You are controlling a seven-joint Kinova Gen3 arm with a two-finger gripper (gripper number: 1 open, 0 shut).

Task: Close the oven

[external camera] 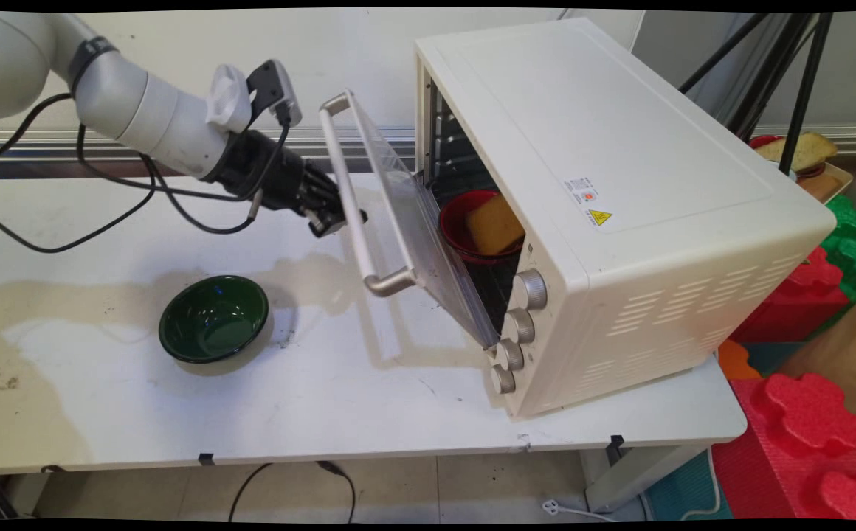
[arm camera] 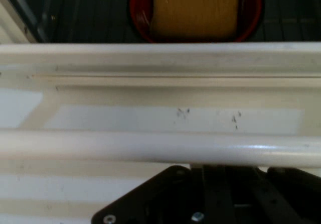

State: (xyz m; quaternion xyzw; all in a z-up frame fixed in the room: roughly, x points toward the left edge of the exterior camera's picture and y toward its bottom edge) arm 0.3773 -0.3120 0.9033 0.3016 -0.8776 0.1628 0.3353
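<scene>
A cream toaster oven (external camera: 620,184) stands on the right of the white table (external camera: 325,413), its glass door (external camera: 428,243) hanging half open. My gripper (external camera: 333,217) is right against the door's metal handle (external camera: 370,251), near the bar's middle. In the hand view the handle (arm camera: 160,146) crosses the picture just above the gripper's black linkage (arm camera: 215,194). Inside the oven a red bowl (external camera: 465,236) holds a yellow spongy block (external camera: 494,225); the hand view shows the same bowl (arm camera: 138,13) and block (arm camera: 195,8) beyond the door's edge. A dark green bowl (external camera: 214,318) sits empty on the table, left of the door.
Black cables (external camera: 103,221) hang from the arm over the table's left half. Tripod legs (external camera: 789,81) stand behind the oven at the right. A dish with bread (external camera: 804,151) lies beyond them. Red foam blocks (external camera: 804,420) and green foam blocks (external camera: 852,243) fill the floor at the right.
</scene>
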